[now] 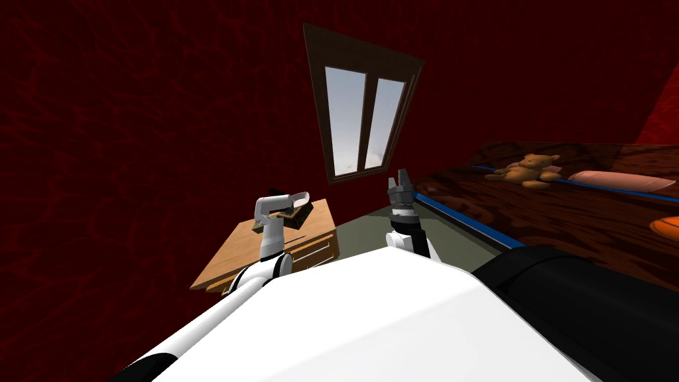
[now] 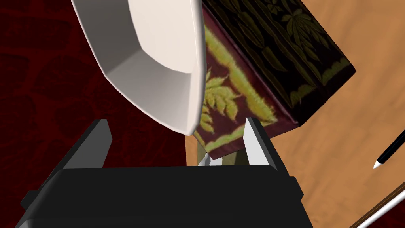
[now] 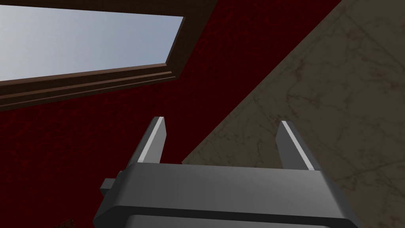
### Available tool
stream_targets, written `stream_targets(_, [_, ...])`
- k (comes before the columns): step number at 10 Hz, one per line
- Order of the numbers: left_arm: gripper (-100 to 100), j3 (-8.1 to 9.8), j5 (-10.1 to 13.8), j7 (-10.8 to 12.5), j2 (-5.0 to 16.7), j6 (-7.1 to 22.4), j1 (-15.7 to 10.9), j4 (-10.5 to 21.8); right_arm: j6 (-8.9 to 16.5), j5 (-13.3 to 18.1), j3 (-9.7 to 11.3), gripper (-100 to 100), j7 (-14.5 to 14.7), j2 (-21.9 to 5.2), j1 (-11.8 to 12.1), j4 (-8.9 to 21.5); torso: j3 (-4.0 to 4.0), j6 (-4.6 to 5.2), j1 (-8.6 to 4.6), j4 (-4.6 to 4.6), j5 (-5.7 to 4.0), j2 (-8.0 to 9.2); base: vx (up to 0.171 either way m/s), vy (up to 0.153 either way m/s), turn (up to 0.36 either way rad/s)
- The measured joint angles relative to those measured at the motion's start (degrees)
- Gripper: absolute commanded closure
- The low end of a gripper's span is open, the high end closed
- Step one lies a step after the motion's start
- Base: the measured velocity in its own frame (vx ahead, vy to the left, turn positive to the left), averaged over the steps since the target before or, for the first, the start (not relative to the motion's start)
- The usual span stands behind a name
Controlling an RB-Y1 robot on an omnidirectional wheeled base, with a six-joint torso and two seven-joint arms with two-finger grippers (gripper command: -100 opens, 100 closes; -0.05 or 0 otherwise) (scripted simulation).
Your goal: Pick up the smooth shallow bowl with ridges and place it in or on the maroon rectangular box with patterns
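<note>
A robot faces a dark red wall with a window (image 1: 361,119) at 12 o'clock. At about 11 o'clock from the robot stands a low wooden desk (image 2: 356,118), and the left arm reaches over it. The left gripper (image 2: 176,120) has its two fingers spread wide and clasps nothing. Just beyond the fingertips is the white shallow bowl (image 2: 150,51), tipped steeply on edge so that its faceted inside shows. Its lower rim dips into the gap between the fingers without meeting either one. Right behind the bowl sits the maroon box (image 2: 237,95), rectangular and patterned with yellow-green leaves, resting on the desk top. The bowl's rim overlaps the box's lit face; whether the two touch cannot be told. A black pen (image 2: 389,152) with a white tip lies on the desk, well apart from the box, at about 4 o'clock from it. The right gripper (image 3: 222,120) is raised at about 1 o'clock, fingers parted and empty. At 2 o'clock is a bed (image 1: 530,212) with a brown teddy bear (image 1: 527,169) on it.
</note>
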Motion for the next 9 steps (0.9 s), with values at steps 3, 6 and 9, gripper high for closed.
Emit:
stream_targets(3, [-100, 0.09, -0.22, -0.17, 0.08, 3.46, -0.81, -2.14, 0.0, 0.0, 0.0, 0, 0.0, 0.0, 0.0, 0.0, -0.07, 0.0, 0.07, -0.03, 0.01, -0.13, 0.037, 0.019, -0.021])
stream_targets(6, [-100, 0.27, -0.3, -0.42, 0.26, 6.66, -1.52, -4.01, 0.0, 0.0, 0.0, 0, 0.0, 0.0, 0.0, 0.0, -0.06, 0.0, 0.04, -0.02, 0.01, -0.1, 0.028, 0.014, -0.016])
stream_targets(9, [-100, 0.51, -0.31, -0.69, 0.51, 9.56, -2.23, -5.56, 0.0, 0.0, 0.0, 0, 0.0, 0.0, 0.0, 0.0, -0.01, 0.0, 0.0, -0.01, 0.0, -0.01, 0.003, 0.001, -0.002])
